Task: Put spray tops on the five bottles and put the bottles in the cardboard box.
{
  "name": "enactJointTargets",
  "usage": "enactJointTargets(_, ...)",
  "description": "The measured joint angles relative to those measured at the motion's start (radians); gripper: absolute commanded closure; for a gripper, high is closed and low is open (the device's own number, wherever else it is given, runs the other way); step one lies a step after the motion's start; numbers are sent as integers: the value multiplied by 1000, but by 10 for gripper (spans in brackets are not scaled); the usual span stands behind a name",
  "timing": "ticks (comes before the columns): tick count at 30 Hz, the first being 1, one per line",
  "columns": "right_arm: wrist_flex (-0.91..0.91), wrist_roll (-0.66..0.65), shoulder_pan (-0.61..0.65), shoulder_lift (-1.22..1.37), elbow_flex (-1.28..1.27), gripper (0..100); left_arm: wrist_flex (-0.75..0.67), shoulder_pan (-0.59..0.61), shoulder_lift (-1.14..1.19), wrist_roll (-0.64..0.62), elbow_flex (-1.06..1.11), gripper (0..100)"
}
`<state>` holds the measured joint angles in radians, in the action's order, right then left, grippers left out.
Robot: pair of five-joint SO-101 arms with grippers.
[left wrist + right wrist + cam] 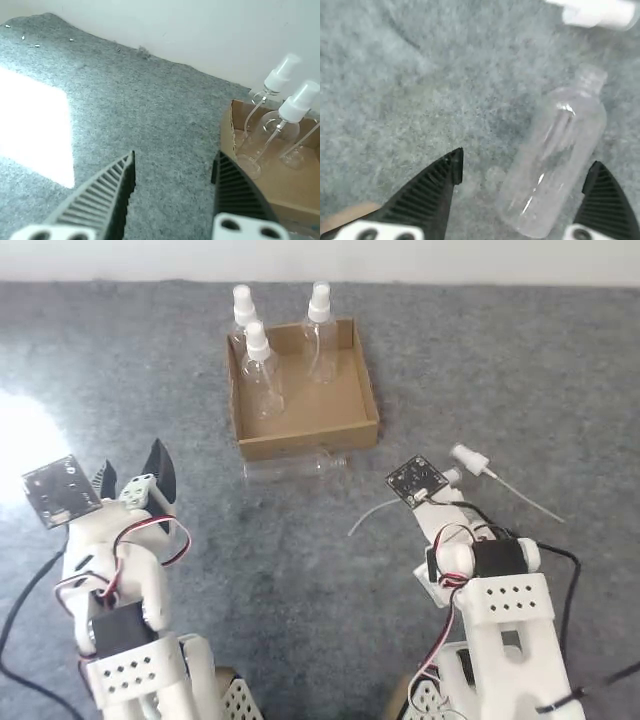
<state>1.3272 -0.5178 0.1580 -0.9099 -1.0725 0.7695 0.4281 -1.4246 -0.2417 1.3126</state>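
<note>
The cardboard box [355, 390] [228, 130] sits at the far middle of the table. Three clear bottles with white spray tops stand in it: one at the far left corner [242, 315] [272, 85], one in front of that [259, 370] [292, 107], one at the far right [320, 330]. A topless bottle [295, 467] lies against the box's front wall. Another topless bottle [560, 150] lies on the carpet between the open fingers of my right gripper [527, 160]. A loose spray top [468, 458] [595, 12] lies just beyond it. My left gripper [135, 468] [175, 160] hangs open and empty, left of the box.
The loose spray top's thin tube [530, 500] trails right across the grey carpet. Another thin tube [368, 515] pokes out left of the right arm [470, 560]. A white wall [200, 30] runs behind the box. A bright patch [30, 125] lights the carpet at the left.
</note>
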Motion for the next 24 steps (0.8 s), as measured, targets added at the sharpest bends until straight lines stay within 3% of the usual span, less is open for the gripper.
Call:
enactJointTargets(6,80,0,0,52,121,703,0,0,0,0,0,768)
enactJointTargets(24,180,-25,-92,772,621,705,0,0,0,0,0,768)
